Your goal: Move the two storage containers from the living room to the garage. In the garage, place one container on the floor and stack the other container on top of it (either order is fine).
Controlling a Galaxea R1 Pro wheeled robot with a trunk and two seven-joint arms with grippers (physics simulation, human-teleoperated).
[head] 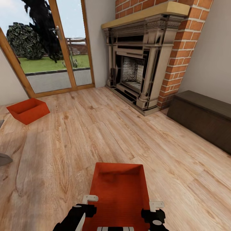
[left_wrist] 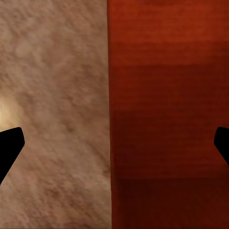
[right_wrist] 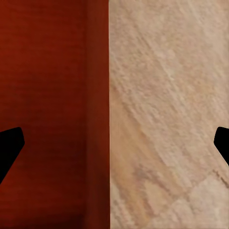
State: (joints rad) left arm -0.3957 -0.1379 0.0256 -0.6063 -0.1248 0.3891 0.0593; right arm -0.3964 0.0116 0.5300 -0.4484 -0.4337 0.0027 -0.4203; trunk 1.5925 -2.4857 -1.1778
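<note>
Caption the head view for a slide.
Both hands straddle the near storage container on the living-room wood floor; second container sits by glass doors.

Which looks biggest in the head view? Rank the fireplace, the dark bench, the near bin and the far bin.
1. Fireplace
2. Near bin: nearness inflates it
3. Dark bench: close to the near bin, unsure
4. Far bin: distance shrinks it

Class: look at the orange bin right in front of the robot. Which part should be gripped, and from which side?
Probably the near bin's two long side walls, from above: it is lidless and upright, and the left end effector and right end effector each straddle a wall, one finger inside.
</note>
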